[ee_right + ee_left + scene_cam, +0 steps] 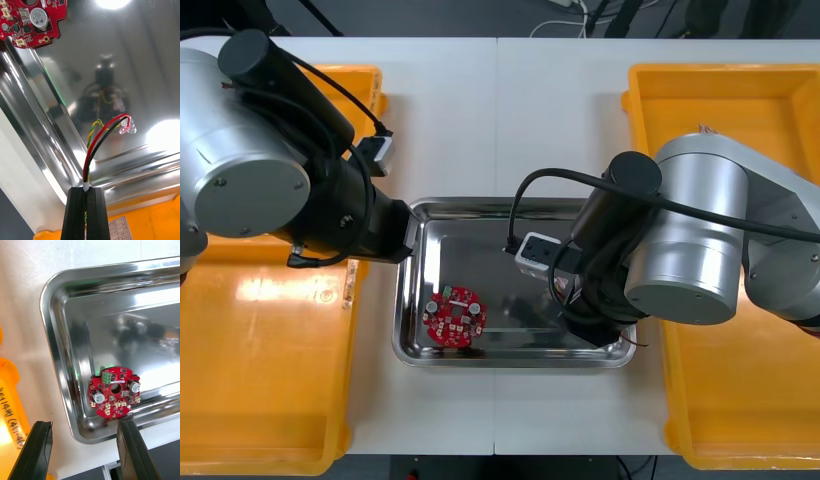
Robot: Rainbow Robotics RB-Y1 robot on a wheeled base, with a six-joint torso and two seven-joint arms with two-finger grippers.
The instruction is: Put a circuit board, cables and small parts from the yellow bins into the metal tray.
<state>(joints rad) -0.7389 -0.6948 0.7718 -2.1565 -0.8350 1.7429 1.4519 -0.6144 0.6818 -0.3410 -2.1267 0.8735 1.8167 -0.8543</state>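
Note:
A round red circuit board (454, 317) lies flat in the left part of the shiny metal tray (480, 220). My right gripper (86, 195) hangs over the tray's right front corner, shut on a red and yellow cable (98, 144) whose clear plugs dangle just above the tray floor (142, 67). The board (32, 20) lies far beyond those fingers. My left gripper (84, 444) is open above the tray's left rim (50, 330), nothing between its fingers, with the circuit board (113, 390) just past its fingertips.
Yellow bins (260, 340) flank the tray on the left and on the right (740, 400). The left arm's bulk covers part of the left bins. White table (500, 110) stretches behind the tray.

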